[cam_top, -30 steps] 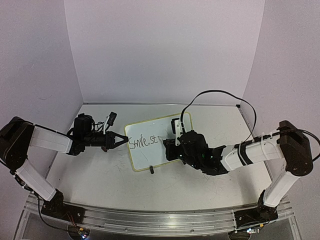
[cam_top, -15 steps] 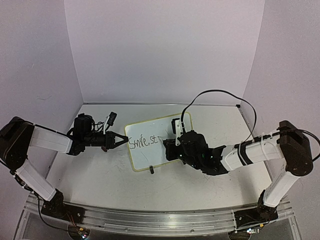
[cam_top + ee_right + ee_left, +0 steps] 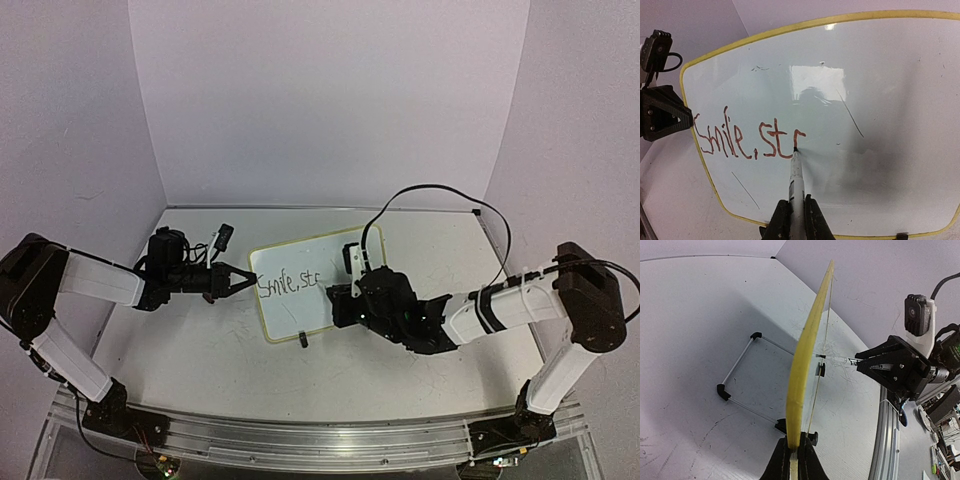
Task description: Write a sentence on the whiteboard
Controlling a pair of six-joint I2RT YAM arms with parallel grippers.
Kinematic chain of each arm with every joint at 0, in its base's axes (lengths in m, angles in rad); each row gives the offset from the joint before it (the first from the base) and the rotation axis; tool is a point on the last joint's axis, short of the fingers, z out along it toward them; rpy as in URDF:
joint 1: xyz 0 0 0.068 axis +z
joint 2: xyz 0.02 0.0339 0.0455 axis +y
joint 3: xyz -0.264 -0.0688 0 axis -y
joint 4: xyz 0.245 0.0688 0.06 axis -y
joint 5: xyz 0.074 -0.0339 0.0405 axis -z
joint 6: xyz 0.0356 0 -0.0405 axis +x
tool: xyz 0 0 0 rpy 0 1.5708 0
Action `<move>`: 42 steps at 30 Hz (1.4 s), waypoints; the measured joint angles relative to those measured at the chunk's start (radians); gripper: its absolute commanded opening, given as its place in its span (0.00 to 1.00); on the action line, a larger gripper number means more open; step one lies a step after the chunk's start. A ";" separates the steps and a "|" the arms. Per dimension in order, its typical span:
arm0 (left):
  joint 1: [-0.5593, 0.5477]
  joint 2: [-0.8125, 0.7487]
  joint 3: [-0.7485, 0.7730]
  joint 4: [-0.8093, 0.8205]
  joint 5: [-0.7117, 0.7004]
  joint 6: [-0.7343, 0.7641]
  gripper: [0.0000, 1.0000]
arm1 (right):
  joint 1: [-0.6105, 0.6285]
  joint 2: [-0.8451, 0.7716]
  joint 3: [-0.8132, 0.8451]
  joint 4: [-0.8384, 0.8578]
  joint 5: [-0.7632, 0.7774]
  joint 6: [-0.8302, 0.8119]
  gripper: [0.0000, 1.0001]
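Observation:
The whiteboard (image 3: 292, 256), white with a pale yellow rim, stands tilted at mid-table. My left gripper (image 3: 245, 281) is shut on its left edge; in the left wrist view the yellow rim (image 3: 805, 350) rises edge-on from between the jaws of the left gripper (image 3: 794, 452). My right gripper (image 3: 795, 212) is shut on a white marker (image 3: 796, 182), its tip touching the whiteboard (image 3: 880, 100) face. The sentence (image 3: 747, 137) reads "Smile, st" followed by a short curved stroke, which the tip touches. From above, the sentence (image 3: 287, 283) shows left of the right gripper (image 3: 336, 300).
A wire stand with black feet (image 3: 740, 360) props the board from behind. A black clip foot (image 3: 303, 341) sits at the board's near edge. A black cable (image 3: 430, 190) loops above the right arm. A metal rail (image 3: 300, 440) runs along the near table edge.
A new curved stroke has appeared after "st". The right gripper with the marker has shifted slightly. The left gripper and the board have stayed still.

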 measured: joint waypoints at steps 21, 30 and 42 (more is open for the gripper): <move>0.000 0.000 0.000 0.000 0.000 0.000 0.00 | 0.002 -0.006 -0.012 -0.010 0.007 0.014 0.00; 0.000 0.000 0.000 0.000 -0.001 0.000 0.00 | 0.006 -0.006 -0.010 -0.010 0.029 0.010 0.00; 0.000 0.000 0.000 0.000 0.000 0.000 0.00 | 0.006 -0.006 0.008 -0.010 0.058 -0.010 0.00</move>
